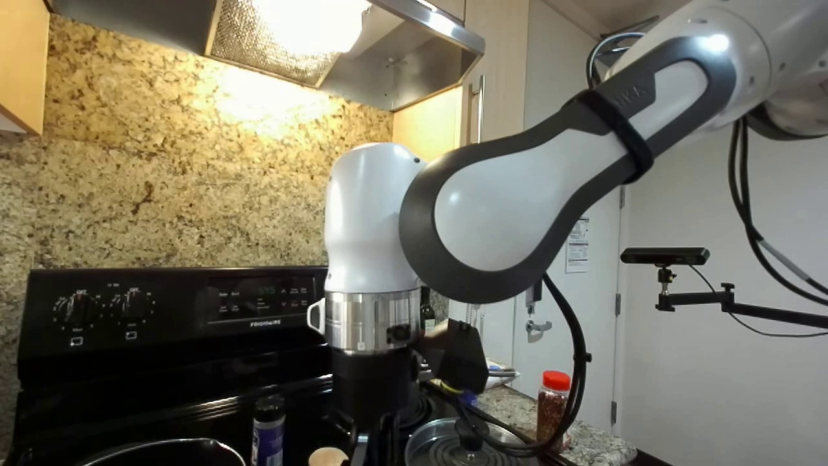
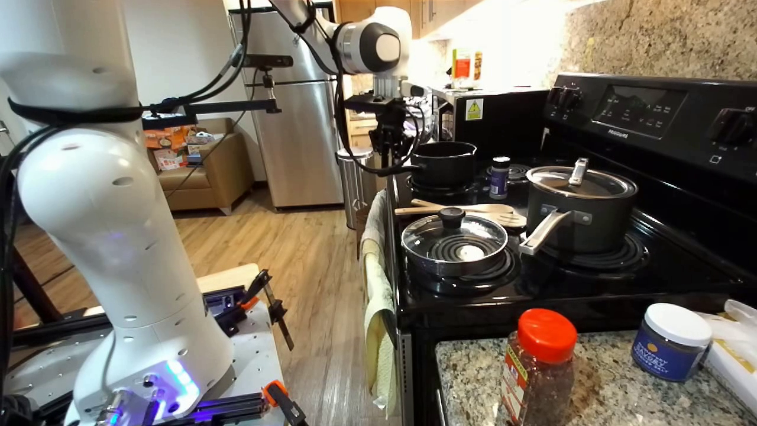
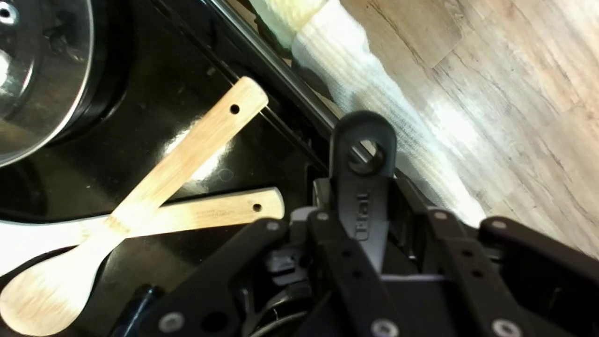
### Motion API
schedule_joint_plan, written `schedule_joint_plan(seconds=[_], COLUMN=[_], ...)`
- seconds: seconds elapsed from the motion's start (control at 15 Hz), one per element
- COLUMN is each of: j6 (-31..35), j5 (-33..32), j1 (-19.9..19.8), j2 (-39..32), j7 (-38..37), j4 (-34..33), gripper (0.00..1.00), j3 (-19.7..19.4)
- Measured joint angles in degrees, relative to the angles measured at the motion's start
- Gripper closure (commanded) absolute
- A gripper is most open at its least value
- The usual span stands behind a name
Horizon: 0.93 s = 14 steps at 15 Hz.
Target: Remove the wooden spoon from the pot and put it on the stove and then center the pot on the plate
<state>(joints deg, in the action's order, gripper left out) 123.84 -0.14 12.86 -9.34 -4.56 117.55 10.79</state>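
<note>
The wooden spoon [image 3: 201,145] lies on the black stove [image 2: 639,112], crossed over the slotted utensil [image 3: 220,210]. The spoon also shows in an exterior view [image 2: 491,208]. The black pot [image 2: 443,165] sits on a front burner plate [image 2: 440,196]; I cannot tell how well centred it is. In the wrist view, the pot's black handle [image 3: 362,220] rises between the fingers of my gripper [image 3: 362,189]. The fingers are closed on the handle. In an exterior view the gripper [image 2: 387,151] points down at the handle. Most of the pot is hidden in the wrist view.
A glass-lidded pan [image 2: 455,245] sits on the near burner. A tall lidded pot [image 2: 582,207] stands behind it. A spice jar [image 2: 499,177] stands behind the black pot. A towel [image 2: 378,284] hangs at the stove's front. A red-capped bottle [image 2: 541,367] stands on the counter.
</note>
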Motion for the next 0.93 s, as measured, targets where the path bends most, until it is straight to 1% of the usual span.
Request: schedule_joint_plan(seconds=[0.07,0.4,0.47,0.73,0.93], j6=[-0.18,-0.45,-0.45,0.09,1.44], j5=[0.0,-0.02,-0.02,-0.14,-1.81], j1=[0.0,-0.06,-0.09,-0.12,-0.1], j2=[0.12,1.46,1.85,4.17,8.33], j7=[0.0,-0.27,-0.31,-0.5,-2.89], j4=[0.0,0.05,0.12,0.44,1.42], gripper=[0.38,0.05,0.02,0.0,0.0], j3=[-0.04,-0.65,-0.82,-1.31,-1.32])
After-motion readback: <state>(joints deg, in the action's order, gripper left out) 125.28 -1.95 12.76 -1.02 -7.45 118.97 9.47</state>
